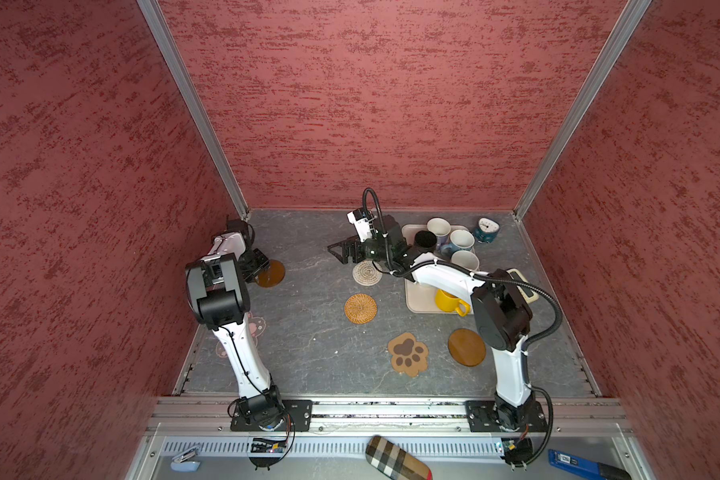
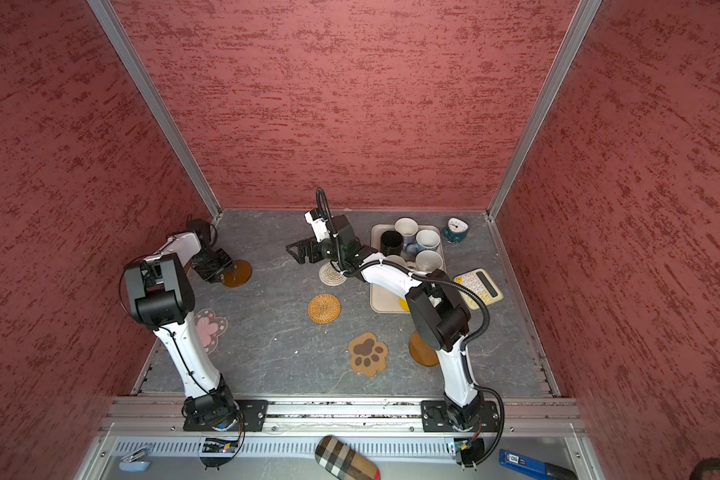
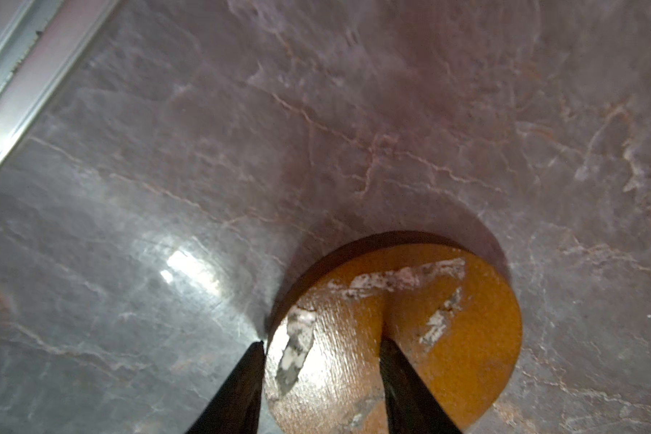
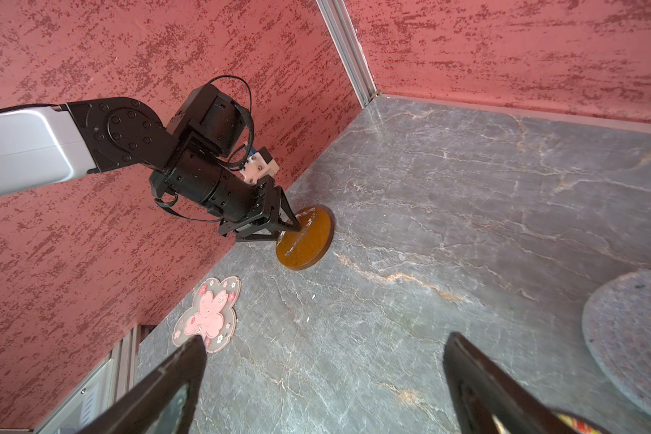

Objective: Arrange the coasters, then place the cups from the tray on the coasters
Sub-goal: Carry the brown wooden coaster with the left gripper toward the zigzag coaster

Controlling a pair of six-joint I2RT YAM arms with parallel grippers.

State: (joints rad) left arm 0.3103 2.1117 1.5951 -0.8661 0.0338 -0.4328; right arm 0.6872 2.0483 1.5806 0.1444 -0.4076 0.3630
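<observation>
Wooden disc coaster [image 3: 459, 338] | far left, under left gripper [image 3: 323, 341] | one tip at rim, other on top face | jaws half-apart, hold unclear | right gripper [image 4: 325, 340] wide, well apart

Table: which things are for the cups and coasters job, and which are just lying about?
For the job: far brown wooden disc coaster, near brown wooden disc coaster, tan rattan round coaster, beige woven round coaster, brown paw-shaped coaster, pink flower-shaped coaster, cream rectangular plastic tray, black mug, yellow mug.
Lying about: teal alarm clock, cream calculator.
</observation>
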